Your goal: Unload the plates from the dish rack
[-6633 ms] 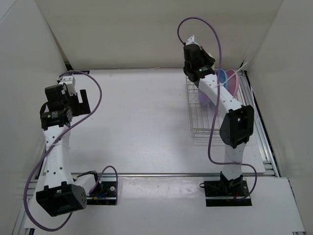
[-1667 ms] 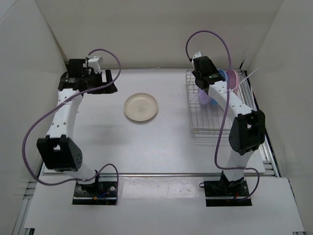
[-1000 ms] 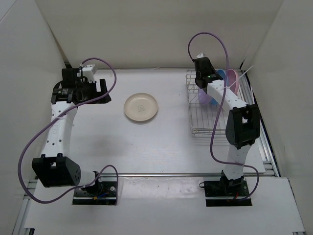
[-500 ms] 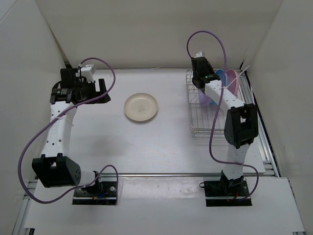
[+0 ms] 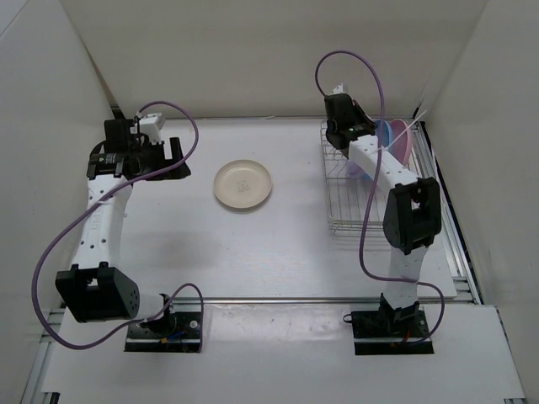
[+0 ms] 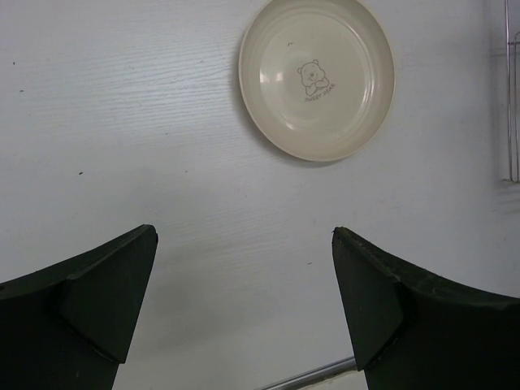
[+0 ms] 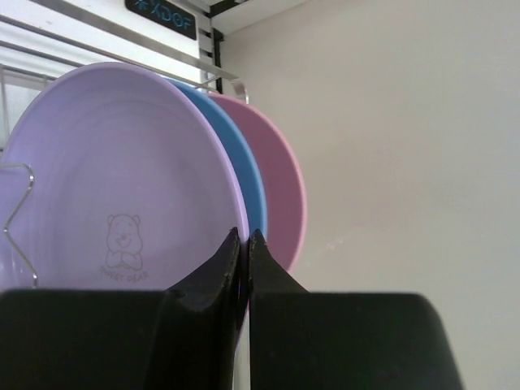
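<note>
Right wrist view: right gripper pinched thinly on lilac plate rim (left gripper spread, idle), liable to slip or drag blue plate along

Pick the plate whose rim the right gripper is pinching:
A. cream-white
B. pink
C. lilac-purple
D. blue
C: in the right wrist view the right gripper is shut with the rim of the lilac-purple plate between its fingertips. The blue plate and pink plate stand behind it, and the cream-white plate lies flat on the table.
</note>
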